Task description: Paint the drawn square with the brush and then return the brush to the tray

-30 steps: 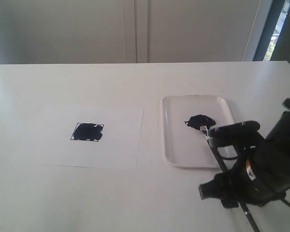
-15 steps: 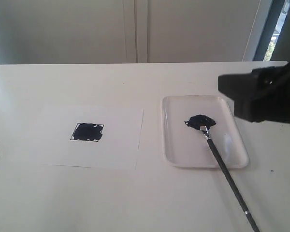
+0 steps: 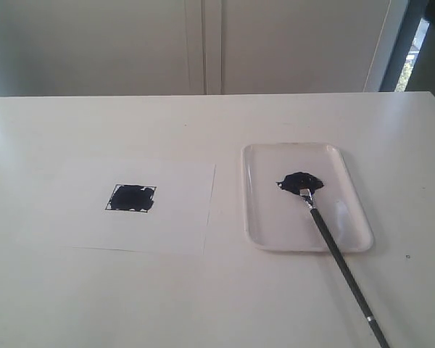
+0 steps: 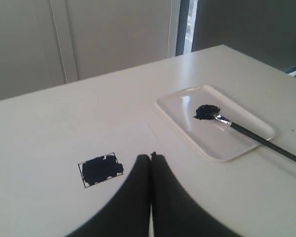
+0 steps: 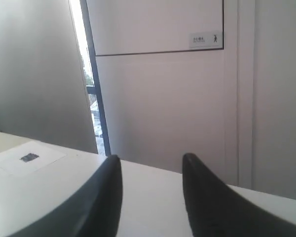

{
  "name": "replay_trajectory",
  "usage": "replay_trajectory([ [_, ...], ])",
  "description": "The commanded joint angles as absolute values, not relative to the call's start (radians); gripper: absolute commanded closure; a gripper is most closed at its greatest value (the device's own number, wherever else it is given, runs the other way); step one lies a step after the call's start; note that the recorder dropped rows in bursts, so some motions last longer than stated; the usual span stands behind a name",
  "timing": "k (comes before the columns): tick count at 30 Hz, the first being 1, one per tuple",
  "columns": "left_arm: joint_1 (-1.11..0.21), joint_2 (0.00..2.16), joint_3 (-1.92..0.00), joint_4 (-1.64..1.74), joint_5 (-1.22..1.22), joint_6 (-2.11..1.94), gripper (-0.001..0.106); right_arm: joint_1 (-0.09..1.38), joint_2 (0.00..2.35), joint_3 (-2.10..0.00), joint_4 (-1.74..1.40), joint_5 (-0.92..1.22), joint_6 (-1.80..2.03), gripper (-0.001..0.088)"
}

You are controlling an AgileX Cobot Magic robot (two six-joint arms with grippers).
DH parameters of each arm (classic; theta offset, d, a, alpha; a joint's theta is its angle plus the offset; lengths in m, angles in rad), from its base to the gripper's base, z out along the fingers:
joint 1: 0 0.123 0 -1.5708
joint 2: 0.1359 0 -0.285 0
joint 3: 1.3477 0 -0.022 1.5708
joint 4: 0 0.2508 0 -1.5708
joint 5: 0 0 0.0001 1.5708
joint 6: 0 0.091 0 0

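Note:
The drawn square (image 3: pixel 131 198) on its white paper sheet (image 3: pixel 170 210) is filled with blotchy dark paint; it also shows in the left wrist view as the drawn square (image 4: pixel 101 169). The brush (image 3: pixel 338 259) lies with its tip in the paint blob (image 3: pixel 299 180) on the white tray (image 3: pixel 351 235), its handle running off the tray's near rim onto the table. The left wrist view shows the brush (image 4: pixel 256 137) and tray (image 4: pixel 222 148) too. My left gripper (image 4: pixel 151 158) is shut and empty, high above the table. My right gripper (image 5: pixel 150 163) is open, empty, facing a wall. Only a dark edge of the right gripper appears in the exterior view.
A white table (image 3: pixel 217 304) holds everything. Behind it stands a pale wall with panel seams (image 3: pixel 203 47) and a window strip (image 3: pixel 413 43) at the far right. A small dark square on white (image 5: pixel 28 157) shows far off in the right wrist view.
The right gripper let go of the brush, rose off the tray and almost left the exterior view. The left arm's edge at the far left also went out of view. The brush stayed put.

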State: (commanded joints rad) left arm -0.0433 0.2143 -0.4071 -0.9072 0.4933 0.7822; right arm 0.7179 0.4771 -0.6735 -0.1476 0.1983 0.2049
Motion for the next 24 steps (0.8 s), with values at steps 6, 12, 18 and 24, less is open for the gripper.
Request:
replay_trajectory([
  [6, -0.043, 0.198, -0.275, -0.969, 0.386, 0.738, 0.105, 0.718, 0.404, -0.673, -0.111, 0.3, 0.205, 0.049],
  [12, -0.043, 0.198, -0.137, -1.067, 0.352, 0.7, 0.105, 0.718, 0.395, -0.673, -0.075, 0.391, 0.205, 0.049],
  [18, -0.043, 0.198, -0.019, -1.206, 0.188, 0.837, 0.105, 0.718, 0.392, -0.673, -0.052, 0.394, 0.203, 0.049],
  [24, -0.043, 0.2, 0.0, -1.064, 0.15, 0.846, 0.105, 0.718, 0.402, -0.671, -0.031, 0.474, 0.203, 0.049],
])
